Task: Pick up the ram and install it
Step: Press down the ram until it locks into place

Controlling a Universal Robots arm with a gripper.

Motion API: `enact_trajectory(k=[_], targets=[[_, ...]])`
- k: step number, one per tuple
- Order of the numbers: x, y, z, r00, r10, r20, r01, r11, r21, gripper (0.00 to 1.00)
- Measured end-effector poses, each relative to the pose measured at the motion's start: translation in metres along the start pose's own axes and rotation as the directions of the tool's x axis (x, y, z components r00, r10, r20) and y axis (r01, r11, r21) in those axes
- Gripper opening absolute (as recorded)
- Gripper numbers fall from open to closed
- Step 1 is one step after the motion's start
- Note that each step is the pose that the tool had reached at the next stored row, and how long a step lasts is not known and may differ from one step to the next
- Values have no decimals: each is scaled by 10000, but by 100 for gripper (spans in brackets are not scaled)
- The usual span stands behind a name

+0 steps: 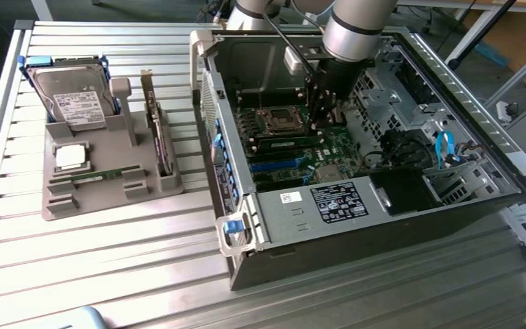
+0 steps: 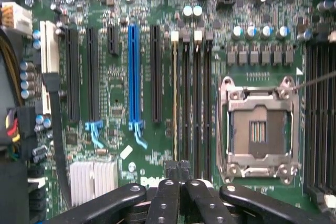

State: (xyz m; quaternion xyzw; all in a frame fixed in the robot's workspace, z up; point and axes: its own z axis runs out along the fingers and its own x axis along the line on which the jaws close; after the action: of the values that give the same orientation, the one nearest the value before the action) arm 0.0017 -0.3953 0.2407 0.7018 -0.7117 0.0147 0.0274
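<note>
A narrow green ram stick (image 1: 94,176) lies in a groove of the grey holder (image 1: 107,195), at the exterior view's left, far from the arm. My gripper (image 1: 323,115) is inside the open computer case (image 1: 336,199), hanging over the motherboard beside the processor socket (image 1: 275,121). Its dark fingertips are pressed together (image 2: 178,167) with nothing visible between them. Just beyond them, a thin stick (image 2: 175,103) stands edge-on in one of the black memory slots, next to the empty socket (image 2: 258,129).
The holder also carries a hard drive (image 1: 73,96), a silver processor chip (image 1: 71,156) and an upright expansion card (image 1: 158,130). The case walls, drive cage (image 1: 446,178) and cables (image 1: 443,147) hem in the arm. The blue slot (image 2: 134,72) and heatsink (image 2: 94,179) lie beside the memory slots.
</note>
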Motion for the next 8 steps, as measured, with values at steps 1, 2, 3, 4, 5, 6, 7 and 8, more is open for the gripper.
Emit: enact_trajectory(k=[1, 2, 3, 4, 5, 6, 7, 8], targets=[[0, 22, 0, 10000, -1, 0, 1, 10000, 0, 11], [1, 44, 1, 10000, -1, 0, 1, 10000, 0, 11], [1, 69, 1, 10000, -1, 0, 1, 10000, 0, 11], [1, 91, 2, 10000, -1, 0, 1, 10000, 0, 11], [1, 118, 2, 10000, 0, -1, 0, 10000, 0, 11], [1, 138, 2, 10000, -1, -1, 1, 10000, 0, 11], [2, 163, 3, 10000, -1, 0, 1, 10000, 0, 11], [2, 185, 3, 10000, -2, 0, 2, 10000, 0, 11]])
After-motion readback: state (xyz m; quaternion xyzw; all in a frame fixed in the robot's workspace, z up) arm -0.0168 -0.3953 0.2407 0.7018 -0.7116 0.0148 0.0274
